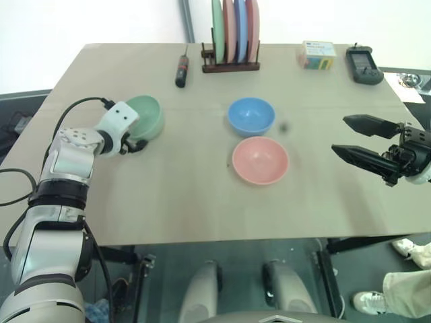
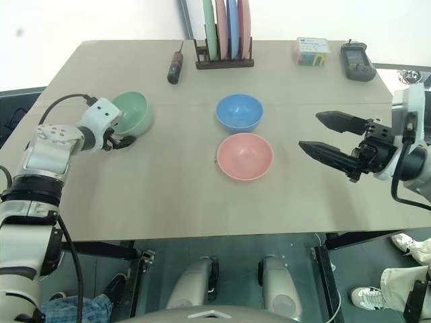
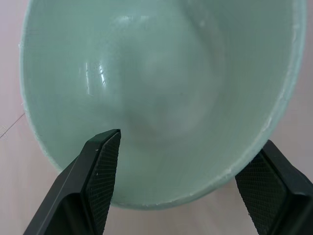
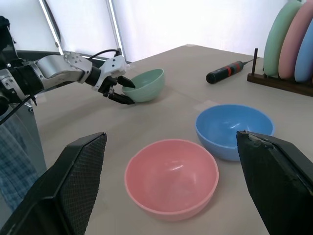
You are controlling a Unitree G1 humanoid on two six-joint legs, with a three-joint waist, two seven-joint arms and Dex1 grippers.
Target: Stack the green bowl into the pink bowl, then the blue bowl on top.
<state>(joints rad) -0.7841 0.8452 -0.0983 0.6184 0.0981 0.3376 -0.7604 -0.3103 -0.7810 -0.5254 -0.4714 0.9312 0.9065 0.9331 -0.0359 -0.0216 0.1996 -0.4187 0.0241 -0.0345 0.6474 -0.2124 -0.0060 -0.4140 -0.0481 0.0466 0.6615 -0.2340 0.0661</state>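
Bowls in three colours sit apart on a beige worktop [image 1: 168, 202] as a humanoid robot reaches in from the near edge. The green bowl [image 1: 146, 116] stands toward the left edge, tipped slightly, with the left end effector [image 4: 120, 90] at its near rim; seen from the left wrist, the two black fingers [image 3: 100, 176] are spread wide, one over the bowl's inside and the other outside its wall, so the rim lies between them without being pinched. The blue bowl [image 1: 250, 116] rests upright near the middle of the worktop, and the pink bowl [image 1: 260, 160] sits just beside it on the side toward the near edge, the two close but not touching. Near the right edge, the right end effector [image 2: 323, 138] hangs above the surface with its fingers spread and nothing between them, pointing toward the pink and blue bowls. Along the far edge stand a wooden rack of coloured plates [image 1: 232, 33], a screwdriver [image 1: 182, 69] to its left, a small box [image 1: 316, 54] and a dark handheld device [image 1: 364, 64] toward the far right corner.
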